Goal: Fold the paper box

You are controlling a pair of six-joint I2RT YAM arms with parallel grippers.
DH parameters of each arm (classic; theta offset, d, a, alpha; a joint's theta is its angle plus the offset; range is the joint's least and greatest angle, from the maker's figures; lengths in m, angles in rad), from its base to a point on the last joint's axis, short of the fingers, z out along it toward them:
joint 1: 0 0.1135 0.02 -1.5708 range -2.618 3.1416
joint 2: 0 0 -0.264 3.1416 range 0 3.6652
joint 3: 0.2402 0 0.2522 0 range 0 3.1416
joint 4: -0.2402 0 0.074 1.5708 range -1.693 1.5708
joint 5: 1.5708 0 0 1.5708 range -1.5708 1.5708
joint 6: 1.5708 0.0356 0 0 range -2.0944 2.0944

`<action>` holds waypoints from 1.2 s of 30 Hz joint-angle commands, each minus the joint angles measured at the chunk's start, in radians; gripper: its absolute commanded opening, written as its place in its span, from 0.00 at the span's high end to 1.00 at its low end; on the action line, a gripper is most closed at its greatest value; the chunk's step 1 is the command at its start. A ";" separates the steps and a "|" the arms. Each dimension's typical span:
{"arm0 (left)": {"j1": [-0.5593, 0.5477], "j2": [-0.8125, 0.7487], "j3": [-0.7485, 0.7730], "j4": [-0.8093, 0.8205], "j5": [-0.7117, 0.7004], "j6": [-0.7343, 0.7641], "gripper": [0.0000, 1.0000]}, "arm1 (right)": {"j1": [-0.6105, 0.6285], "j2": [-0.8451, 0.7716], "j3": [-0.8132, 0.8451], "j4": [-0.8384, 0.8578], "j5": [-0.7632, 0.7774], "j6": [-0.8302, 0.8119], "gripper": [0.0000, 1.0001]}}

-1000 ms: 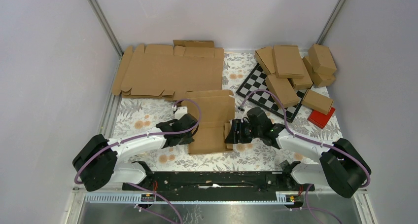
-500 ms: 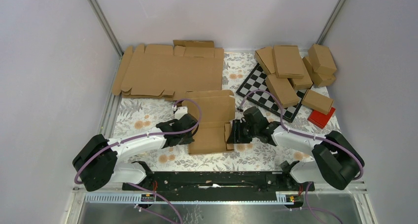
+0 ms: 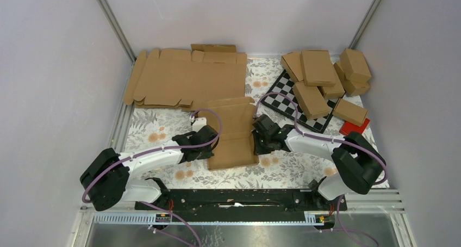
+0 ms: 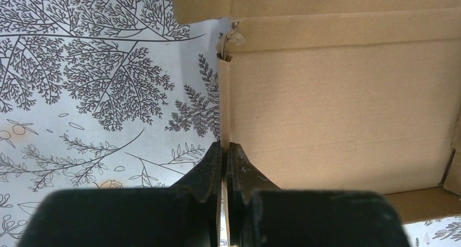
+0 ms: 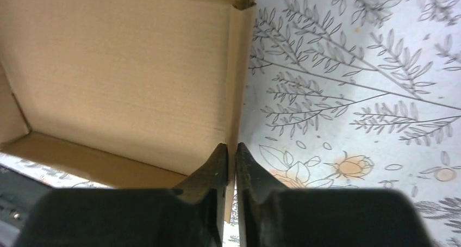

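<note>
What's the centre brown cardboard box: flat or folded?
Partly folded: brown cardboard box side walls upright, pinched by left end effector and right end effector.

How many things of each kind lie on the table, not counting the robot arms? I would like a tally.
Half-folded paper box: 1
Flat cardboard blanks, stacked: at least 2
Folded brown cartons: about 7, since the pile overlaps
Chequered board: 1
Red block: 1
Total: about 12
</note>
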State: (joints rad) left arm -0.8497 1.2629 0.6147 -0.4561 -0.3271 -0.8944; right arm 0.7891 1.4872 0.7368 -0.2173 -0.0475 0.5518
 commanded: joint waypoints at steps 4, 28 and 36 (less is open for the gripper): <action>-0.006 -0.025 0.013 0.040 0.008 -0.005 1.00 | 0.046 0.058 0.084 -0.115 0.256 -0.007 0.94; -0.005 -0.028 0.010 0.038 0.013 -0.007 1.00 | 0.061 0.188 0.217 -0.148 0.347 -0.050 1.00; -0.005 -0.022 0.014 0.031 -0.001 -0.014 1.00 | 0.064 0.198 0.240 -0.229 0.435 -0.058 0.99</action>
State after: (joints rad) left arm -0.8513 1.2629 0.6147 -0.4133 -0.3153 -0.9184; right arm 0.8501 1.6852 0.9501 -0.3733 0.2878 0.5198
